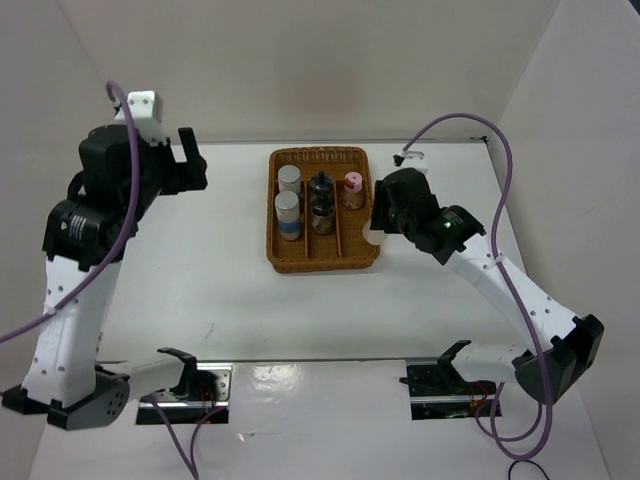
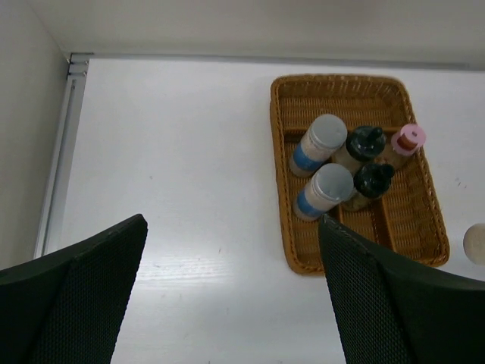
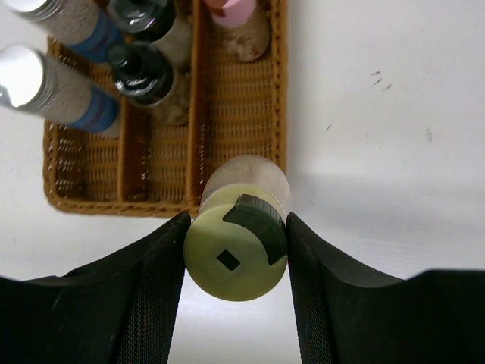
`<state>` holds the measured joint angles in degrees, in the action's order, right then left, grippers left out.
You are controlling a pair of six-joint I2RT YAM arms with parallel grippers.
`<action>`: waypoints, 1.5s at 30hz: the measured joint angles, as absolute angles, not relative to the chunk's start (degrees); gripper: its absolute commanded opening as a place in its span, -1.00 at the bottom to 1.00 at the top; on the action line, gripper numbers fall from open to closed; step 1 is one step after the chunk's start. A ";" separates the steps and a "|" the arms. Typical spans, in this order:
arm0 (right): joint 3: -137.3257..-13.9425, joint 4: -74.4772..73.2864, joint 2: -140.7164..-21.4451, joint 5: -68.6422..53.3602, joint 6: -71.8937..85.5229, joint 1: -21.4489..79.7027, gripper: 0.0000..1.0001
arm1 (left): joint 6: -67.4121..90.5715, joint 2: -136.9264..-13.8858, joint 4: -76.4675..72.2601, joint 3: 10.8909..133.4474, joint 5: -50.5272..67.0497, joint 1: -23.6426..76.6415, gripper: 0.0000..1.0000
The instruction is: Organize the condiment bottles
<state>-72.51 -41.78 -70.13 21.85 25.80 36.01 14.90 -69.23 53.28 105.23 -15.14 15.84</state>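
The right tool [image 3: 236,224] pinches the pale-yellow-capped bottle [image 3: 235,262], which is held up in the air, above the near end of the basket's right rim. Inside that rim the right-hand compartment holds only the pink-capped bottle [image 1: 353,188], at its far end. The left tool [image 2: 231,227] is spread and holds nothing, well off the basket's left side. The surface [image 1: 200,285] is flat and white, walled closely.

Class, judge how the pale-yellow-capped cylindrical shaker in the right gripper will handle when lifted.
Probably rigid: the pale-yellow-capped shaker looks undeformed in the right gripper. Its smooth cap may slip. Cylindrical, it would likely roll on its side.
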 measured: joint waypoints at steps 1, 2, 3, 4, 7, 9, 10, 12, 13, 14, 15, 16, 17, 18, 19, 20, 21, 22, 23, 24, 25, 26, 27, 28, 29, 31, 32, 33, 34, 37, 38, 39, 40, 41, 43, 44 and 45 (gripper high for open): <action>-72.51 -41.01 -70.52 21.65 25.28 34.74 -0.50 | 15.20 -67.44 51.77 102.83 -15.09 15.42 0.98; -72.51 -40.14 -71.11 21.41 24.69 33.74 -0.50 | 15.35 -66.13 50.48 100.64 -15.07 15.16 0.98; -72.60 -39.33 -72.03 21.15 24.14 32.73 -0.50 | 15.53 -64.86 49.28 98.32 -15.07 14.85 0.98; -72.75 -38.79 -73.03 20.93 23.75 32.18 -0.50 | 15.81 -64.16 48.18 96.38 -14.87 14.63 0.98; -73.56 -36.84 -77.19 20.01 22.50 31.83 -0.50 | 17.96 -62.11 44.14 87.31 -11.70 13.47 0.98; -74.02 -35.70 -79.75 19.44 21.96 31.83 -0.50 | 19.14 -61.93 41.25 80.77 -8.58 12.67 0.98; -74.13 -35.18 -80.99 19.09 21.76 31.83 -0.50 | 19.84 -61.67 40.07 77.10 -6.76 12.23 0.98; -74.26 -34.17 -82.94 18.52 21.34 31.83 -0.50 | 20.45 -61.34 38.79 71.35 -3.27 11.49 0.98; -74.28 -33.67 -83.66 18.26 21.21 31.83 -0.50 | 21.06 -60.99 38.33 69.01 -1.63 11.14 0.98; -74.28 -33.12 -84.20 18.11 21.02 31.81 -0.50 | 21.30 -60.71 38.11 67.26 -0.16 10.83 0.98; -74.39 -32.64 -84.77 17.93 20.73 31.81 -0.50 | 21.41 -60.42 37.95 66.19 0.82 10.63 0.98; -74.70 -32.40 -85.38 17.69 20.45 31.79 -0.50 | 21.43 -60.14 37.85 65.71 1.58 10.46 0.98; -75.13 -32.14 -86.04 17.52 20.16 31.70 -0.50 | 21.45 -59.79 37.54 65.52 2.31 10.26 0.98; -75.81 -31.83 -86.85 17.37 19.81 31.70 -0.50 | 21.47 -59.42 36.99 65.47 2.90 10.13 0.98; -76.53 -31.42 -87.74 17.19 19.57 31.68 -0.50 | 21.50 -59.00 36.38 65.47 3.38 10.00 0.98; -77.06 -30.79 -88.66 17.10 19.29 31.66 -0.50 | 21.50 -58.59 35.79 65.41 3.77 9.96 0.98; -77.58 -30.20 -89.52 17.08 18.96 31.66 -0.50 | 21.52 -58.19 35.20 65.25 4.21 9.93 0.98; -77.97 -29.61 -90.43 16.99 18.70 31.59 -0.50 | 21.54 -57.91 34.98 65.19 4.67 9.93 0.98; -78.28 -29.19 -91.29 16.95 18.50 31.55 -0.48 | 21.58 -57.71 34.54 64.93 5.17 9.93 0.98; -78.59 -28.86 -92.18 16.91 18.28 31.48 -0.48 | 21.63 -57.58 34.26 64.55 5.58 9.93 0.98; -78.81 -28.49 -93.10 16.84 18.06 31.33 -0.48 | 21.65 -57.52 34.17 64.07 5.96 9.93 0.98; -78.85 -28.16 -93.80 16.78 17.98 31.22 -0.48 | 21.65 -57.52 34.20 63.57 6.28 9.93 0.98; -78.85 -27.97 -94.45 16.69 17.80 31.00 -0.48 | 21.67 -57.54 34.24 63.00 6.52 9.87 0.98; -78.85 -27.79 -95.15 16.64 17.56 30.79 -0.48 | 21.69 -57.56 34.24 62.50 6.76 9.78 0.98; -78.85 -27.59 -95.72 16.62 17.41 30.52 -0.48 | 21.89 -57.56 34.30 62.06 6.90 9.65 0.98; -78.87 -26.98 -96.84 16.60 16.99 30.17 -0.48 | 22.52 -57.63 34.35 61.65 7.07 9.45 0.98; -78.96 -26.59 -97.45 16.60 16.80 30.09 -0.48 | 22.65 -57.65 34.33 61.63 7.20 9.41 0.98; -79.24 -26.39 -98.24 16.62 16.67 30.06 -0.48 | 22.70 -57.76 34.28 61.63 7.35 9.30 0.98; -79.48 -26.17 -98.89 16.60 16.56 30.04 -0.48 | 22.72 -57.82 34.24 61.63 7.46 9.26 0.98; -80.31 -25.67 -100.79 16.43 15.86 29.93 -0.48 | 22.74 -58.35 34.24 61.63 7.77 8.93 0.98; -80.66 -25.56 -101.41 16.34 15.57 29.74 -0.45 | 22.74 -58.48 34.24 61.63 7.81 8.91 0.98; -80.86 -25.19 -102.00 16.27 15.33 29.71 -0.45 | 22.74 -58.65 34.24 61.63 7.81 8.91 0.98; -81.03 -24.93 -102.52 16.27 15.18 29.71 -0.45 | 22.74 -58.76 34.22 61.63 7.86 8.91 0.98; -81.06 -24.53 -103.13 16.21 14.96 29.71 -0.45 | 22.83 -58.87 34.22 61.60 7.94 8.88 0.98; -81.10 -24.27 -104.20 16.21 14.55 29.71 -0.43 | 22.90 -58.92 34.20 61.60 8.16 8.86 0.98; -81.12 -24.21 -104.64 16.23 14.33 29.71 -0.40 | 22.96 -58.92 34.20 61.60 8.23 8.86 0.98; -81.12 -23.90 -105.14 16.25 14.13 29.71 -0.38 | 22.98 -58.92 34.17 61.60 8.27 8.86 0.98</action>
<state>-81.12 -23.90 -105.14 16.25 14.13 29.71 22.98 -58.92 34.17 61.60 8.27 8.86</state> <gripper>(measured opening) 0.567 0.992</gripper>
